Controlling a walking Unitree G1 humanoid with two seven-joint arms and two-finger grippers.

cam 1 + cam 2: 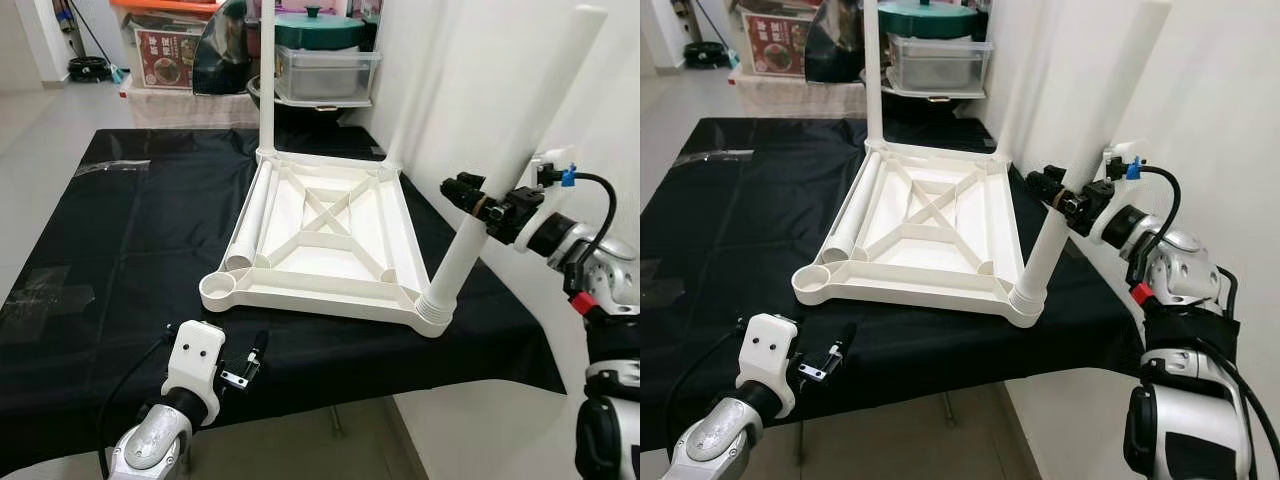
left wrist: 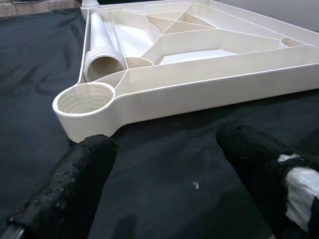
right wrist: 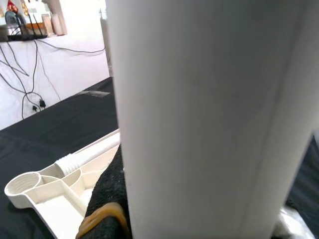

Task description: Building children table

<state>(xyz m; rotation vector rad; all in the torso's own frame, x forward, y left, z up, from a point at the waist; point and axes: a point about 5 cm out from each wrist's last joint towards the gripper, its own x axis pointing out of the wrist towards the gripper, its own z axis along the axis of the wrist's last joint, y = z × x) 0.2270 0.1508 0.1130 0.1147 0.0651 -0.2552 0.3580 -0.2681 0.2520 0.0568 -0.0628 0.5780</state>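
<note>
Tabletop (image 1: 330, 240) white, ribbed, upside down; three legs socketed, one loose leg (image 1: 250, 220) inside. Right end effector (image 1: 478, 205) pinching near-corner leg (image 1: 510, 170); left end effector (image 1: 250, 362) spread.

Open black cloth (image 1: 120, 250) left of tabletop (image 1: 330, 240); upright legs (image 1: 267, 80) rightward.

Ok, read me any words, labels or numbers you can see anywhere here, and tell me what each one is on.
Red printed box on the shelf behind the table: it carries print and a round picture, too small and blurred to read.
White table top, its legs and the black cloth: no text.
Right end effector, left end effector: no readable labels.
</note>
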